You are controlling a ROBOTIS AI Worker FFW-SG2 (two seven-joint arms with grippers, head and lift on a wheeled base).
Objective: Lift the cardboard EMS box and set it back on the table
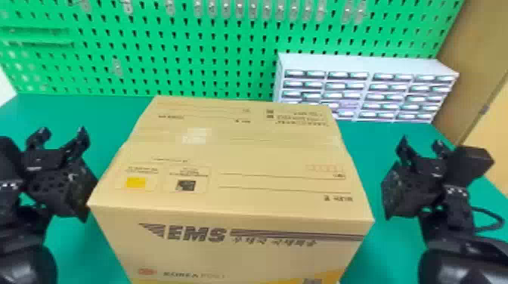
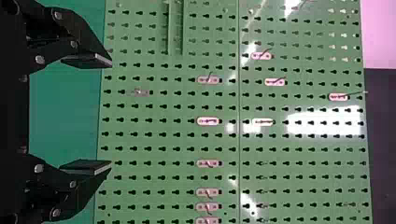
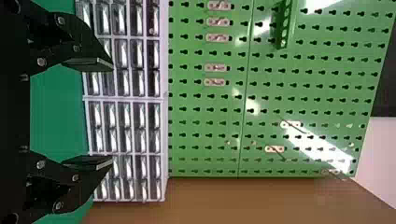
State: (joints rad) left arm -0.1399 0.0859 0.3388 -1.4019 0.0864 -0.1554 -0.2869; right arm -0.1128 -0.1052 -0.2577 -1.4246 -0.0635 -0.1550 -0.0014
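While the cardboard EMS box (image 1: pixel 242 158) is stood on the green table (image 1: pixel 381 147), its closed top is turned up and its lettered side is turned to the near edge. To the left of the box, the left gripper (image 1: pixel 61 133) is held with its two fingers spread apart, nothing gripped between them; whether the box is touched by its housing cannot be told. To the right, the right gripper (image 1: pixel 421 143) is likewise held with fingers parted and empty, a strip of table being left between it and the box. At the far side, the table is backed by a green pegboard (image 1: pixel 189 41), and a drawer cabinet (image 1: pixel 359 63) is set in front of its right part.
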